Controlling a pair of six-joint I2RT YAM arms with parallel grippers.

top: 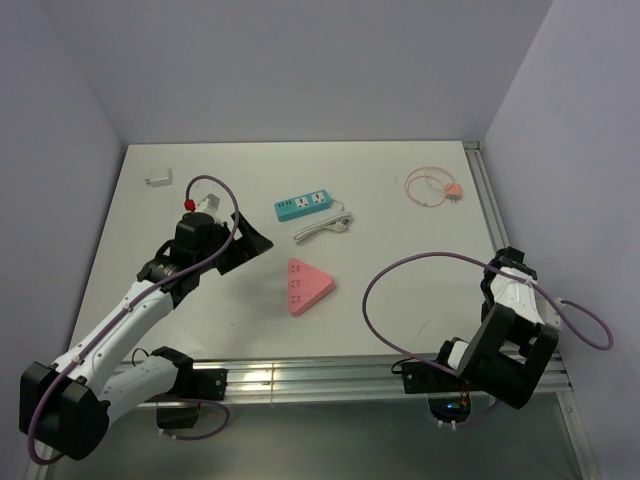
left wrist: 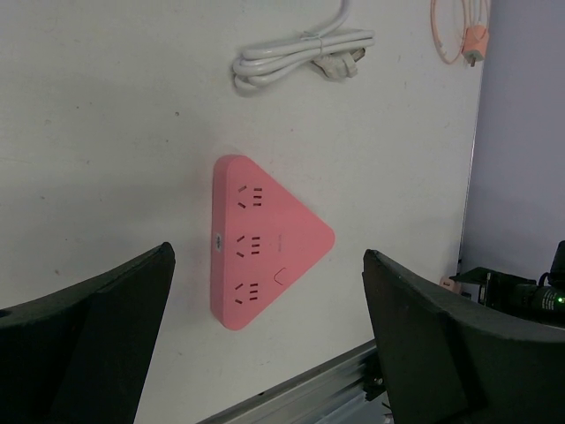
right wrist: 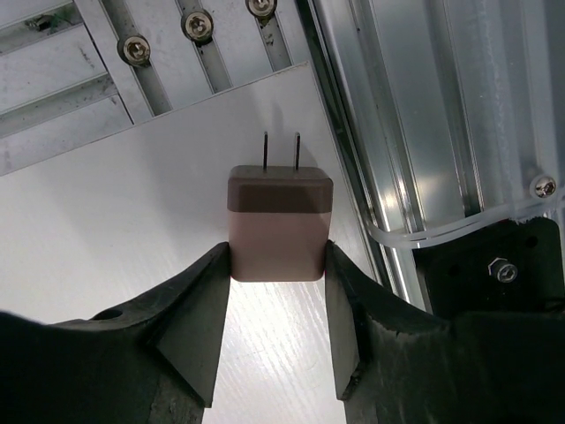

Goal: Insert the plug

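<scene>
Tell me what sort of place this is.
Most likely a robotics lab test cell, not a home: a white table boxed in by blank panels, an aluminium rail along its near edge, and staged practice items, a pink power strip and a teal power strip.

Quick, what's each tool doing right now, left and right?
Left tool: open, holding nothing.
Right tool: closed on the plug.

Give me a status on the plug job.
Right pincer shut on brown plug, prongs exposed. Left pincer open, aimed at pink power strip. Sockets unobstructed.
</scene>
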